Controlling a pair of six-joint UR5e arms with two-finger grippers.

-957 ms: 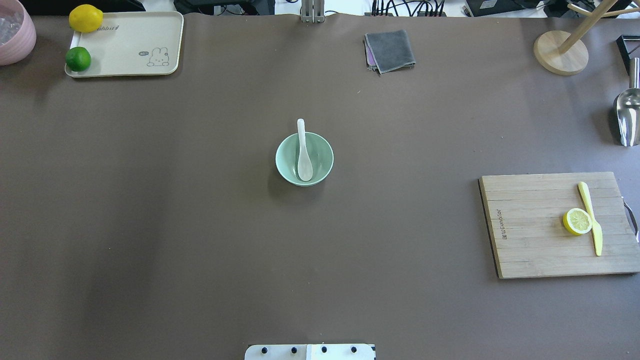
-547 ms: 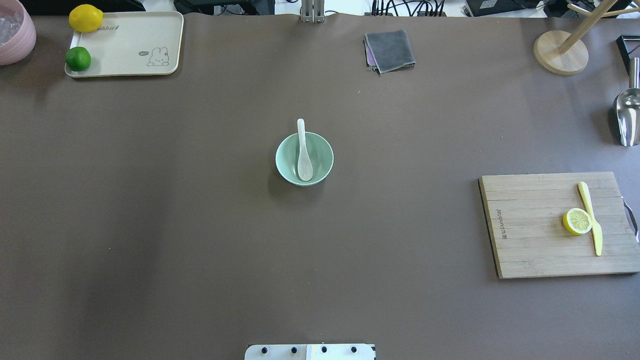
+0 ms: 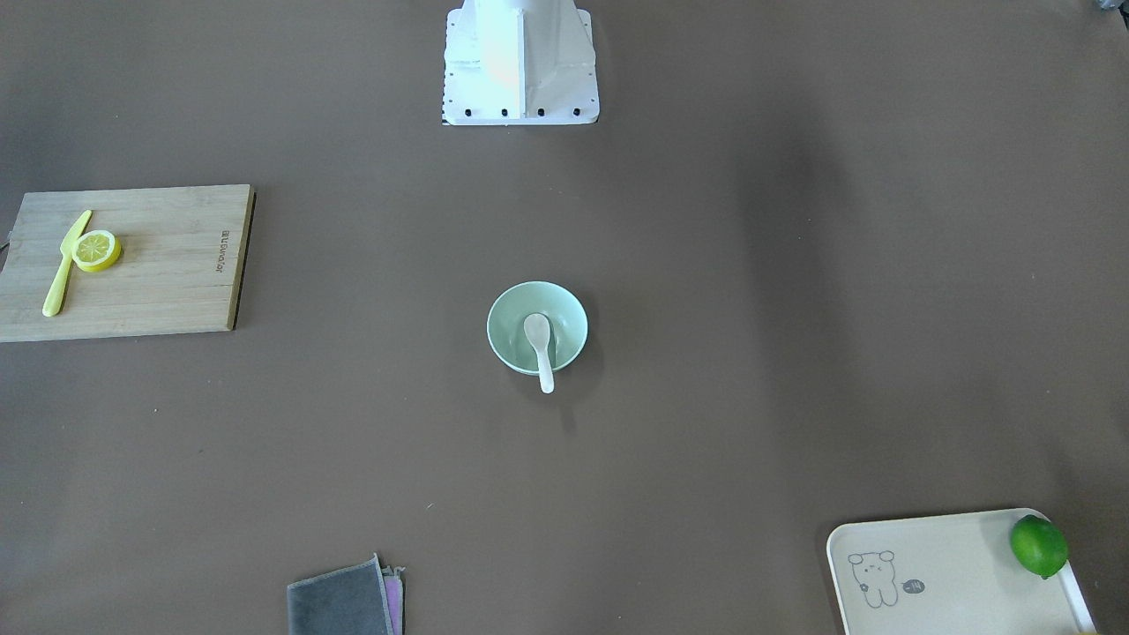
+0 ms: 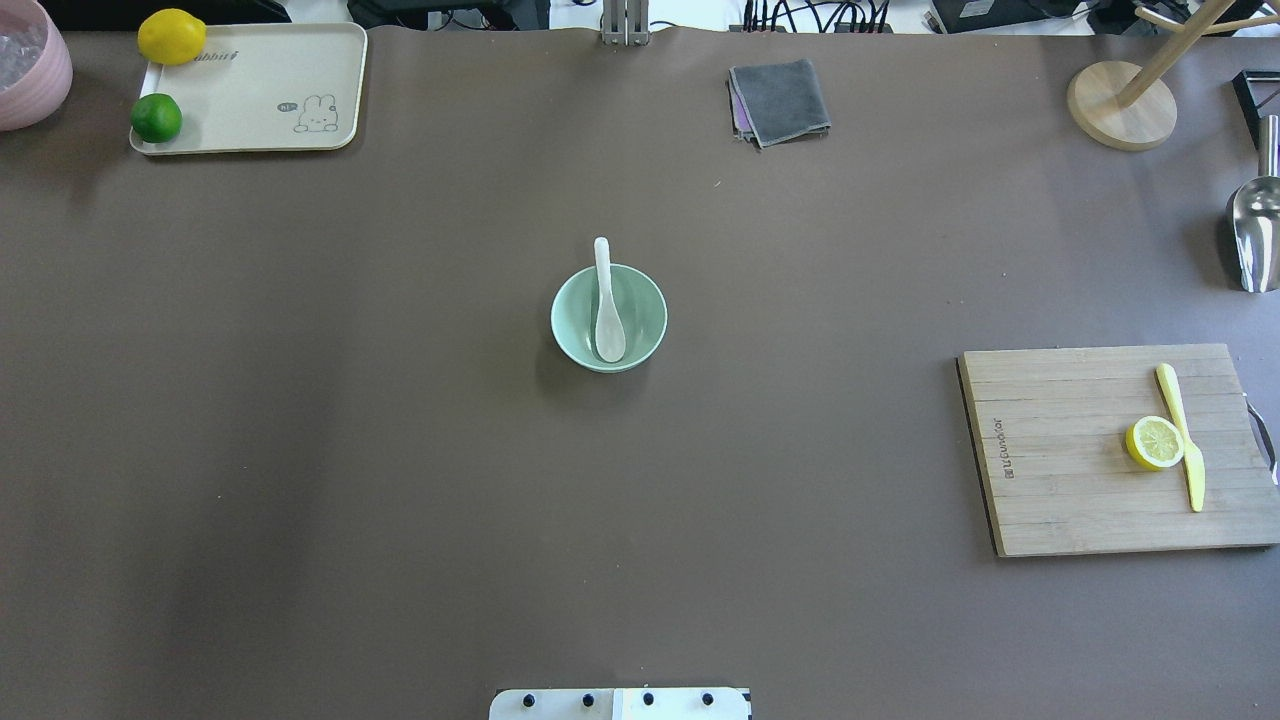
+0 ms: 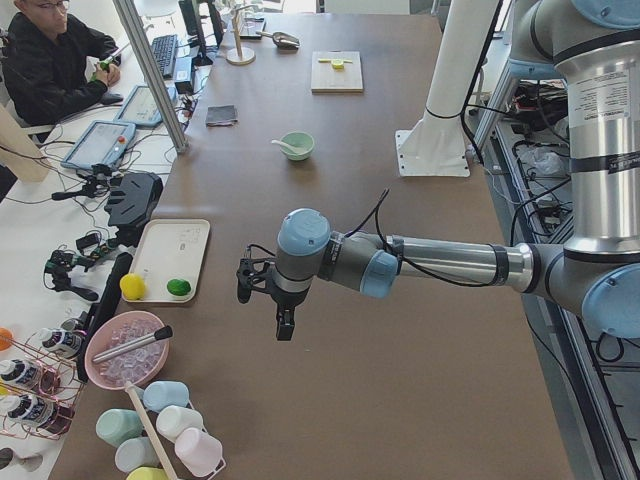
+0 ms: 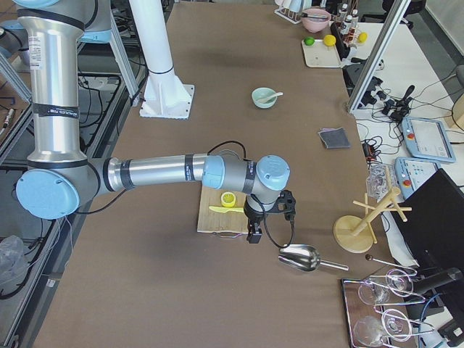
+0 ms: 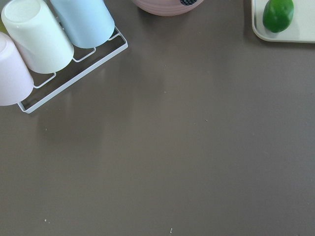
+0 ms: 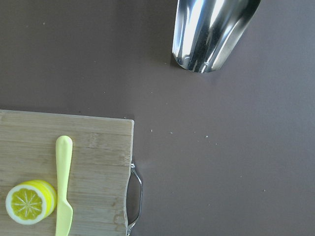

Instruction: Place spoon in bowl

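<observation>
The white spoon point(image 4: 608, 322) lies in the pale mint-green bowl point(image 4: 566, 330) at the table's middle, with its scoop inside and its handle over the far rim. Both also show in the front view, spoon point(image 3: 538, 339) and bowl point(image 3: 507, 309). My left gripper point(image 5: 264, 310) hangs over the table's left end, far from the bowl point(image 5: 298, 146). My right gripper point(image 6: 272, 221) hangs by the cutting board's outer edge, far from the bowl point(image 6: 262, 98). I cannot tell whether either gripper is open or shut.
A cream tray point(image 4: 260, 90) holds a lemon point(image 4: 172, 37) and a lime point(image 4: 156, 118). A cutting board point(image 4: 1080, 450) carries a lemon half point(image 4: 1154, 443) and a yellow knife point(image 4: 1182, 435). A grey cloth point(image 4: 780, 100), a wooden stand point(image 4: 1120, 105), a metal scoop point(image 4: 1255, 235) and a pink bowl point(image 4: 30, 65) lie around the edges.
</observation>
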